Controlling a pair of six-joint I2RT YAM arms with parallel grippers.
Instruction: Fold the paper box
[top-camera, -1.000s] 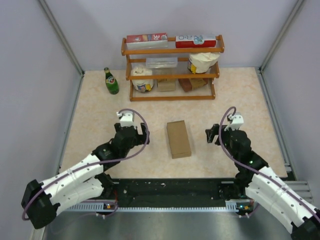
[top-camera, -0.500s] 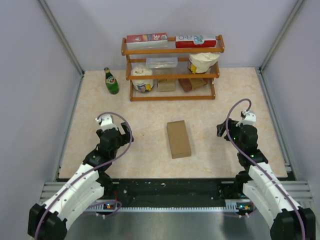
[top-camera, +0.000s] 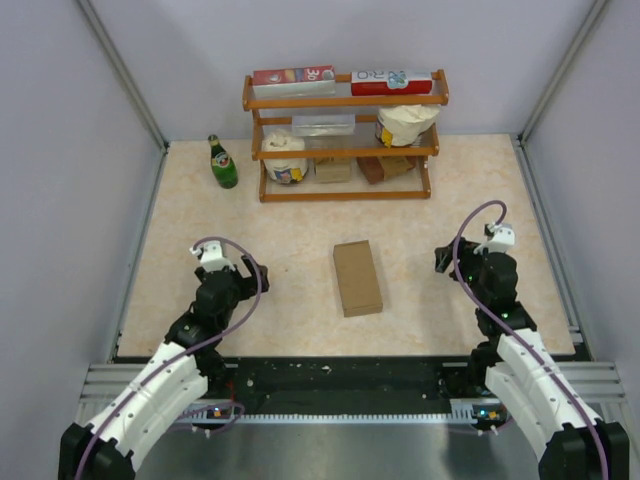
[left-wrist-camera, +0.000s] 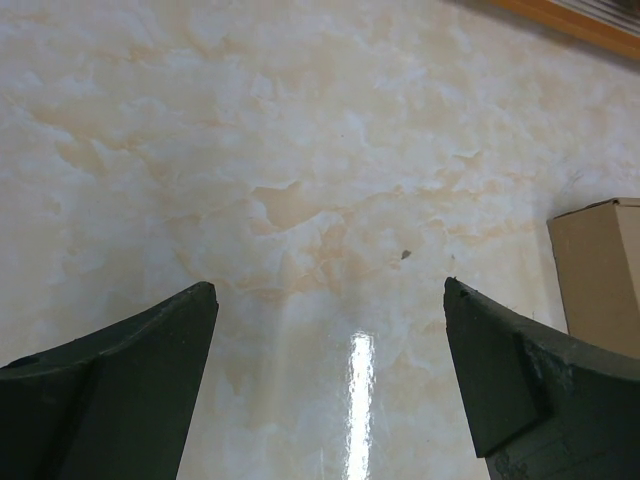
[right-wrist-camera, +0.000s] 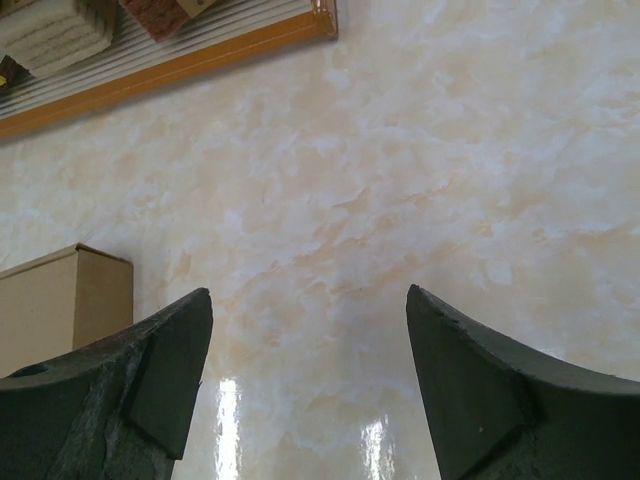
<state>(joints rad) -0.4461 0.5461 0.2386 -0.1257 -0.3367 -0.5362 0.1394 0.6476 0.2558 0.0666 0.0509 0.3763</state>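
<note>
Paper box (top-camera: 358, 278) lies closed and flat at worktop (top-camera: 300, 215) centre, between both arms; left pincer (left-wrist-camera: 330, 295) and right pincer (right-wrist-camera: 310, 300) released, fingers spread, holding nothing, apart from box

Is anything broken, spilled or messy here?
Nothing stands out. The paper box lies closed and undamaged between the left gripper and right gripper, both open and apart from it. The green bottle stands upright beside the wooden shelf.

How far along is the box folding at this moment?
Done: the paper box lies as a closed rectangular block, no loose flaps showing. In hand: nothing; the left tool and right tool are open, empty, either side of it. Left: apparently nothing, though its end tabs cannot be checked.
</note>
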